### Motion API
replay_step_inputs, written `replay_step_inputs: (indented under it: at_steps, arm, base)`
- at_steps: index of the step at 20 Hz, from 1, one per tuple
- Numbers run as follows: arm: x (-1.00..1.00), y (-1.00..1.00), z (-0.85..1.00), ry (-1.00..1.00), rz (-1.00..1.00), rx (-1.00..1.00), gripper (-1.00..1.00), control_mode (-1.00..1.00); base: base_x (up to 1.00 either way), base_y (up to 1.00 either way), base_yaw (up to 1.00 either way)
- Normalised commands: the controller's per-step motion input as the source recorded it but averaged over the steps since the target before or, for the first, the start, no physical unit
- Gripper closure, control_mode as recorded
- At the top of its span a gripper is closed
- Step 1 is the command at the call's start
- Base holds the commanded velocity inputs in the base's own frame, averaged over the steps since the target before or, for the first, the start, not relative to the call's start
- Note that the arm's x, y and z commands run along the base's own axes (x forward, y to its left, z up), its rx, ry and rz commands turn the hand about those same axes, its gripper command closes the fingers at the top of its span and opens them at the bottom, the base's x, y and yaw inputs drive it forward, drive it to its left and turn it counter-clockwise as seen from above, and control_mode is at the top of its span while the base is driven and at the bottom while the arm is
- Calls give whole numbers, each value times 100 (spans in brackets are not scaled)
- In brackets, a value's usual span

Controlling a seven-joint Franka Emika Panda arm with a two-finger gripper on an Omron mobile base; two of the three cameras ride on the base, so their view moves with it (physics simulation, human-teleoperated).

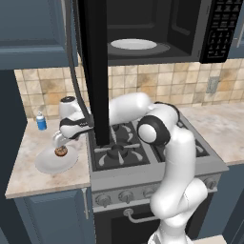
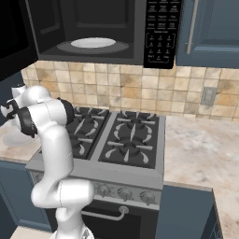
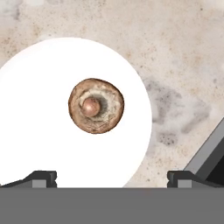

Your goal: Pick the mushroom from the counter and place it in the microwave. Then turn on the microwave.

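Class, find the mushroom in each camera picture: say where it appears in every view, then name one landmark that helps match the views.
Left base view: mushroom at middle left, on the white plate beneath the end effector.
Right base view: I cannot make it out; the arm covers that spot at the left edge.
Hand view: mushroom slightly left of centre, on the plate.
Shared landmark: the white plate.

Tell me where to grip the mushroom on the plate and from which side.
Take the mushroom across its round cap rim, coming straight down from above. It lies stem-up on the white plate, low and round, so any pair of opposite sides should serve. The open gripper hangs above it, slightly off-centre.
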Motion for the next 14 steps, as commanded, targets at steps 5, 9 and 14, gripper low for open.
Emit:
replay_step_inputs:
  at_steps: [5,9,14]
  arm:
    - [3,14,-6,0,0,0,-100,-100]
    - [4,14,-6,0,0,0,-100,-100]
    - [5,11,-6,0,0,0,-100,-100]
  base:
    - [0,0,0]
    - [0,0,0]
    - [0,0,0]
